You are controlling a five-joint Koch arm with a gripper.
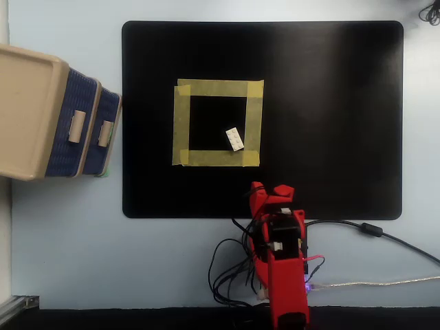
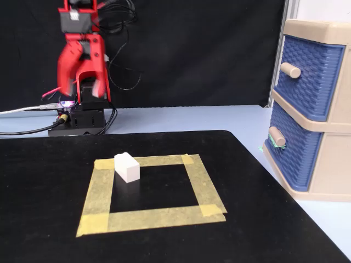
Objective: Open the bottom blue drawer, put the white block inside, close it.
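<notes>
The white block point(image 1: 234, 139) point(image 2: 126, 166) lies inside a yellow tape square point(image 1: 217, 88) on the black mat. The bottom blue drawer point(image 1: 112, 110) point(image 2: 293, 149) is pushed in, its beige handle point(image 2: 277, 136) facing the mat. In the overhead view the cabinet stands at the left; in the fixed view it is at the right. My red gripper point(image 1: 269, 190) point(image 2: 82, 86) hangs raised over the mat's near edge by the arm's base, well short of the block. It is open, with nothing between its fingers.
The upper blue drawer point(image 2: 307, 71) of the beige cabinet point(image 1: 27, 113) is also shut. Cables point(image 1: 230, 275) trail around the arm's base, and a grey cable point(image 1: 385, 237) runs off to the right. The black mat point(image 1: 330, 124) is bare apart from the tape and the block.
</notes>
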